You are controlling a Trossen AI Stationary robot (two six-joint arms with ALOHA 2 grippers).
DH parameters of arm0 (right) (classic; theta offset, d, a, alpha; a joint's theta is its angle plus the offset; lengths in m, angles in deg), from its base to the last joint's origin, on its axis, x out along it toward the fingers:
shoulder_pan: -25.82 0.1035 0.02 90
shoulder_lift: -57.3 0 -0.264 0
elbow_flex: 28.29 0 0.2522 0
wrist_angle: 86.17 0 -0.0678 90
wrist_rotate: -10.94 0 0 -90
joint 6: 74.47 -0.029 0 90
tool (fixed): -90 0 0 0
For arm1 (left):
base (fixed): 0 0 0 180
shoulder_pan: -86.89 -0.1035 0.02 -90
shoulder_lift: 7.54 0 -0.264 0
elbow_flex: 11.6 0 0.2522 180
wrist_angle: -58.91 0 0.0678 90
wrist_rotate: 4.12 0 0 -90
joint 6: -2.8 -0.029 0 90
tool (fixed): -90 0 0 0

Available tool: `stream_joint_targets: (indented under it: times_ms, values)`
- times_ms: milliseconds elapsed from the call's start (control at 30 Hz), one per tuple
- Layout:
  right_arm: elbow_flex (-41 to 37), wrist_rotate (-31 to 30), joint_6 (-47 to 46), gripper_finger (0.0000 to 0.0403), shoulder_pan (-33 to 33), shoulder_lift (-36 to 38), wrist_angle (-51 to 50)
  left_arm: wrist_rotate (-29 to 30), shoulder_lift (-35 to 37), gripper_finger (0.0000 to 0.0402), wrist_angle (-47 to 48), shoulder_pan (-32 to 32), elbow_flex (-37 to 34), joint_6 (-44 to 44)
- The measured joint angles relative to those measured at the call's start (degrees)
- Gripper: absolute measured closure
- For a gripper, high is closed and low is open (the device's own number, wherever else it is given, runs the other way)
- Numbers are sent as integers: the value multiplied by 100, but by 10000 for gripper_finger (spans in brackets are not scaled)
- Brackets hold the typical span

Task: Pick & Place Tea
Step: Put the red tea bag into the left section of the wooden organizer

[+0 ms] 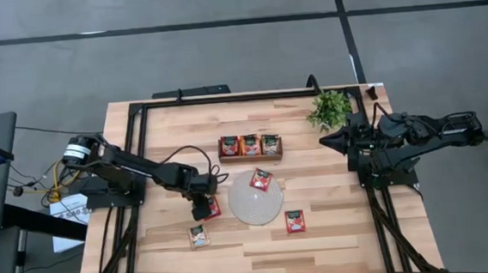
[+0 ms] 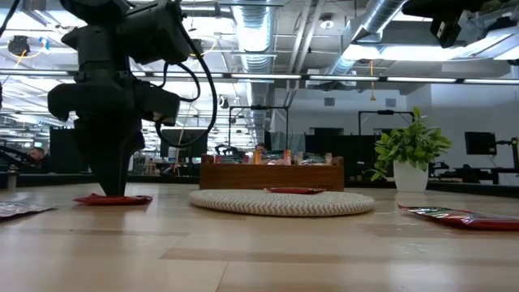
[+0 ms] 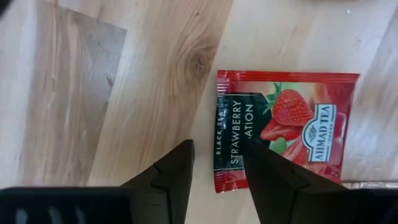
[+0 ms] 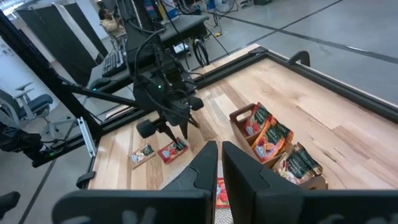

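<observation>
Red strawberry tea sachet (image 3: 286, 127) is lying flat on the wooden table (image 1: 337, 233), right under my left gripper (image 1: 203, 210), whose fingers (image 3: 171, 177) are standing apart over the sachet's near edge, tips down at the wood, gripping nothing. Just beside it I am seeing the round woven mat (image 1: 255, 200) carrying another sachet (image 1: 261, 180), and beyond that the wooden tray (image 1: 250, 156) holding more tea. Two further sachets (image 1: 198, 235) are lying loose nearby. My right gripper (image 1: 324, 140) is waiting well apart by the potted plant (image 1: 330, 107), fingers pressed together, empty.
</observation>
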Motion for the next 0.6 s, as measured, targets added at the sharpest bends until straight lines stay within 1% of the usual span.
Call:
stream_joint_targets:
  times_ms: [167, 333, 433, 600]
  values:
    - [0, -1, 1, 386, 0, 0, 0, 243, -31, 264, 104, 70, 2, 284]
    - [0, 0, 13, 386, 0, 0, 0, 337, 111, 274, 160, 71, -60, 256]
    - [0, 0, 13, 386, 0, 0, 0, 376, 114, 300, 188, 68, -64, 248]
    - [0, 0, 13, 386, 0, 0, 0, 479, 114, 364, 219, 68, -66, 246]
